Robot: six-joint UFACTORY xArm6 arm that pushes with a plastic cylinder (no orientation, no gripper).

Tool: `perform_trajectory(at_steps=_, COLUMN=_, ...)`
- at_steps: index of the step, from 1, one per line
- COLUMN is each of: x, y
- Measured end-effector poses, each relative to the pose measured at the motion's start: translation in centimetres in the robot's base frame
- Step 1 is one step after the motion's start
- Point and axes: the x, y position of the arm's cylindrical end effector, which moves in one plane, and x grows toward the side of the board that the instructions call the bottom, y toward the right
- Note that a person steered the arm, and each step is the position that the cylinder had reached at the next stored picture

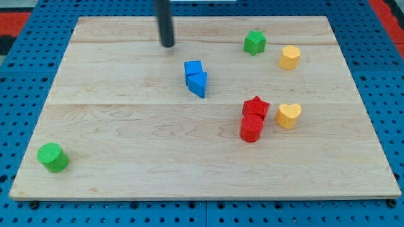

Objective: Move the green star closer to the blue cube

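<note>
While a green cylinder (53, 157) sits alone near the worktop's (126, 145) bottom-left corner, my tip (167, 45) rests near the top edge, up and to the left of the blue cube (193, 68), which touches a blue wedge (198, 84) just below it; I carry no claw, only the rod. Right of centre, a red star (255, 107) touches a red cylinder (251, 128), with a yellow heart (288, 115) beside them. Small, bright and five-pointed, the green star (254, 42) lies flat near the top edge, well right of the cube, a yellow block (290, 57) near its right.
</note>
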Motion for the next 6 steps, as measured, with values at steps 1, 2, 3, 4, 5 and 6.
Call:
perform_trajectory(at_steps=1, x=-2.7, y=7.3)
perform_trajectory(at_steps=2, x=-4.0, y=15.2)
perform_trajectory(at_steps=3, x=-0.9, y=17.6)
perform_trajectory(at_steps=4, x=2.2, y=17.3)
perform_trajectory(at_steps=5, x=2.3, y=17.0)
perform_trajectory(at_steps=6, x=4.1, y=17.3)
